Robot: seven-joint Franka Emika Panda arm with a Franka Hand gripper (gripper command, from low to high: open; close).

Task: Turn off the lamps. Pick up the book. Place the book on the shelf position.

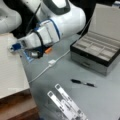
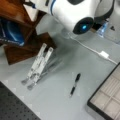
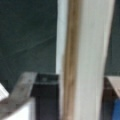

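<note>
**Task object.** The book [image 1: 11, 72] lies flat at a front view's left as a broad white sheet. It rests on the shelf position [image 1: 17, 110], whose reddish-brown wood shows beneath its near edge. In the wrist view the book [image 3: 90, 50] is seen edge-on, a pale slab with a brown streak running top to bottom through the frame.

**Gripper.** The gripper [image 1: 17, 47] sits at the book's far edge, at the upper left of that front view. In the wrist view a dark finger [image 3: 47, 100] stands hard against the slab's side. The fingers are judged clamped on the book's edge.

**Step in hand.** Judged to be the placing step: the book is on the shelf position but not released. No lamp can be identified, so that step cannot be assessed.

**Requirement.** Any release calls for the book to be flat and fully supported, and for a withdrawal that does not drag the edge.

**Surroundings.** On the grey table [image 1: 100, 100], well apart from the book, are a white cable [image 1: 51, 62], a pen [image 1: 82, 83], a folded metal stand [image 1: 65, 105] and an open grey case [image 1: 95, 50].
</note>
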